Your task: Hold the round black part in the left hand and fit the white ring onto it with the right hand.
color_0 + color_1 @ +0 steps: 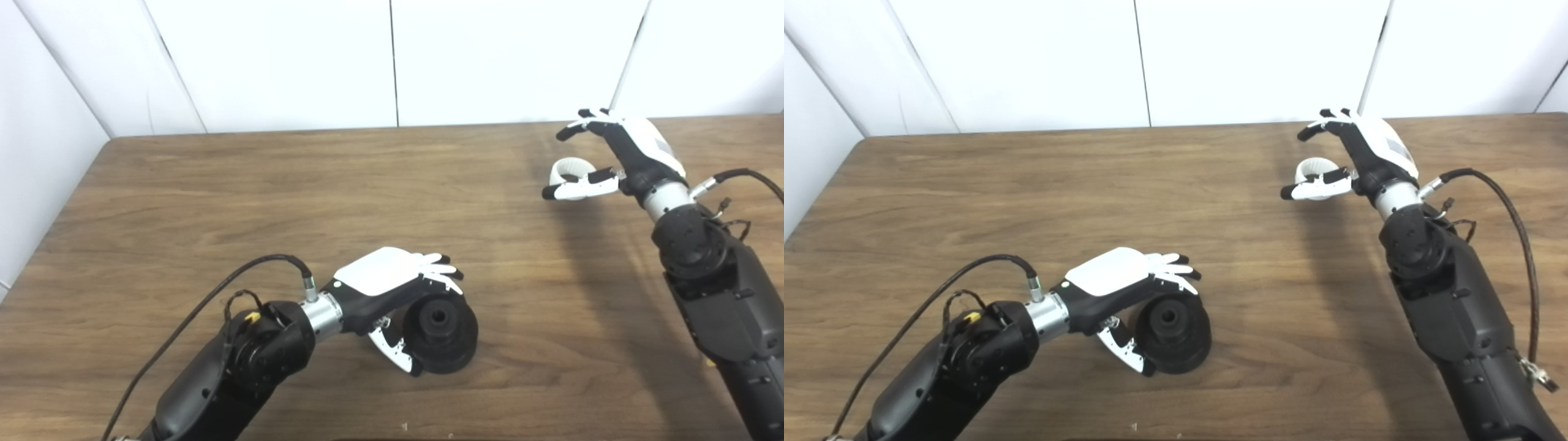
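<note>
Now my left hand [392,288] cups the stiff, heavy-looking black part [440,332] near the table's [245,196] front, while my open right hand [618,156] frames the light, rigid white ring [568,166]; I'd pinch its rim.

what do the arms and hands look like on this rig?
Both arms are matte black with silver wrist collars. Left hand and right hand have white back shells, black palms, white fingers with black tips. A black cable loops into each wrist; a yellow tag shows by the left wrist.

part [440,335] near-centre on table [245,196]; ring [571,169] far right
</note>
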Robot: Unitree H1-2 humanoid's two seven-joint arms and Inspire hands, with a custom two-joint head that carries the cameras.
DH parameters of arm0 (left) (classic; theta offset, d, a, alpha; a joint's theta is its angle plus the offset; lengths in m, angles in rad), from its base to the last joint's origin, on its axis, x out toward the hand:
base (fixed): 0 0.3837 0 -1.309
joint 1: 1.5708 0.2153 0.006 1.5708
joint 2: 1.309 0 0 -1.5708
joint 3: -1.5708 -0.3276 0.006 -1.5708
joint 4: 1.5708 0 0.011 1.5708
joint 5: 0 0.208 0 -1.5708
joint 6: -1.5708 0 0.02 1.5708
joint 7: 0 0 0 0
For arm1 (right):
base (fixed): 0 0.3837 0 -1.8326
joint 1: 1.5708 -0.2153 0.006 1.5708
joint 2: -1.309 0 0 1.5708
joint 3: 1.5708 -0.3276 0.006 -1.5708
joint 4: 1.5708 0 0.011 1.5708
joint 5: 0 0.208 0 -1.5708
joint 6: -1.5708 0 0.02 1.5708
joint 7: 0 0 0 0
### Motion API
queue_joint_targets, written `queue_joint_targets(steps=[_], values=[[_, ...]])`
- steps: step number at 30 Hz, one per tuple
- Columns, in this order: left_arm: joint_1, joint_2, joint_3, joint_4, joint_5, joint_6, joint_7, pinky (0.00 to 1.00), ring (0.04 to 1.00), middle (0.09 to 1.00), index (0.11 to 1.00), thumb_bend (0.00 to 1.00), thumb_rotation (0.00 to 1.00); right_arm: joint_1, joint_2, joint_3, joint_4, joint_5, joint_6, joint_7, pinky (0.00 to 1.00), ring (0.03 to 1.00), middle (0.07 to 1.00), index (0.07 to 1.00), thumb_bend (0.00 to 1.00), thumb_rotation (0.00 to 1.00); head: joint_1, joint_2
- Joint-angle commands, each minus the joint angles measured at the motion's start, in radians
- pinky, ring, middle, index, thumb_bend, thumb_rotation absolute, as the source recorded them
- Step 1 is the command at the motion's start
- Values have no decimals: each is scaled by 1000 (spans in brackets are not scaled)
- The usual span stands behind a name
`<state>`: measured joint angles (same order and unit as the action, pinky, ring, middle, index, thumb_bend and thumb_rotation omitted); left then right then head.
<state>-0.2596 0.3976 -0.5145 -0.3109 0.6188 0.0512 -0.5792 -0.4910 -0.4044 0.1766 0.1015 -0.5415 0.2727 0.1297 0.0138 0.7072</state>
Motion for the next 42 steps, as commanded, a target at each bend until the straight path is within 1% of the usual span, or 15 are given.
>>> queue_joint_targets(steps=[1, 6, 12, 16, 22, 24, 28, 32, 39, 42], values=[[12, 16, -15, 21, 19, -8, -29, 951, 980, 923, 496, 523, 73, -81, -18, 5, 42, -27, -18, -13, 996, 1000, 949, 714, 964, 276, 0, 0], [9, 14, -13, 21, 17, -6, -30, 966, 982, 923, 496, 523, 72, -104, -39, 27, 113, -36, -13, 18, 1000, 1000, 970, 732, 960, 296, -4, -1], [10, 13, -7, 30, 6, -26, -19, 955, 977, 918, 495, 523, 71, -102, -56, 37, 141, -48, -7, 35, 1000, 1000, 969, 732, 974, 313, -5, -2], [12, 11, -7, 33, 13, -34, -17, 951, 974, 919, 496, 523, 72, -101, -64, 35, 165, -45, -18, 30, 1000, 1000, 970, 741, 978, 346, -4, -7], [17, 6, -6, 27, 11, -26, -22, 970, 981, 921, 495, 523, 71, -107, -66, 30, 178, -36, -8, 30, 1000, 1000, 968, 749, 966, 347, -1, -8], [20, 4, -2, 25, 4, -23, -22, 970, 982, 921, 495, 524, 70, -110, -65, 26, 191, -31, -14, 25, 1000, 1000, 967, 753, 959, 340, -2, -10], [23, 3, 0, 28, 3, -23, -22, 961, 983, 924, 495, 523, 70, -111, -64, 24, 192, -30, -9, 23, 1000, 1000, 968, 760, 948, 336, -1, -10], [23, 7, -5, 30, 15, -28, -25, 947, 982, 925, 496, 523, 72, -114, -55, 11, 201, -17, -15, 8, 1000, 1000, 966, 763, 937, 320, 0, -13], [25, 7, -3, 33, 19, -27, -21, 942, 983, 923, 496, 523, 72, -109, -45, -5, 179, 5, -15, 5, 1000, 1000, 967, 766, 944, 330, 1, -13], [25, 6, -4, 45, 21, -39, -10, 927, 980, 919, 496, 523, 72, -107, -44, -11, 168, 15, -17, 7, 1000, 1000, 968, 765, 943, 334, 1, -13]])
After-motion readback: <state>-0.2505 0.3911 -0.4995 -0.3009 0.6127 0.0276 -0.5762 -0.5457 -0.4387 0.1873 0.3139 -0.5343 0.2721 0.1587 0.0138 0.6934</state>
